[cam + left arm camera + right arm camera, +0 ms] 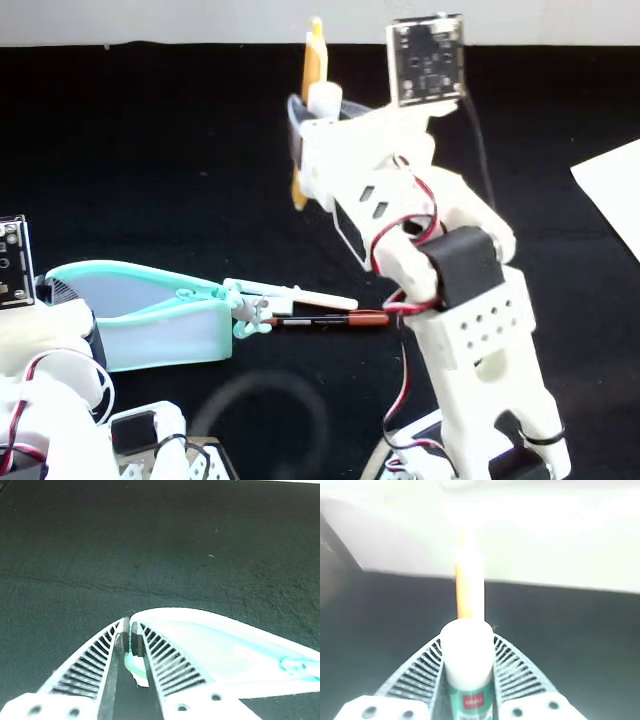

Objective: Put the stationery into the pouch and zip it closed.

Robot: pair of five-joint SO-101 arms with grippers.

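Right gripper [468, 641]: clamped on a glue stick [468, 655]. The ribbed fingers [417, 672] press on either side of the stick, and its white cap stands out past their tips. An orange pencil [464, 590] runs just behind the stick, along the fingers. The pencil is clamped too. This gripper is raised above the black table [150, 150].

Left gripper [129, 626]: closed to a narrow slit, pinching the end rim of the pouch [225, 645]. The pouch is mint green and is held up by the gripper. It extends away from the fingertips and its mouth is open along its long side. The zip pull [245, 310] sits at that mouth. Just past it lie a white pen [300, 297] and a brown pen [335, 320], side by side. A white sheet [615, 190] lies well apart.
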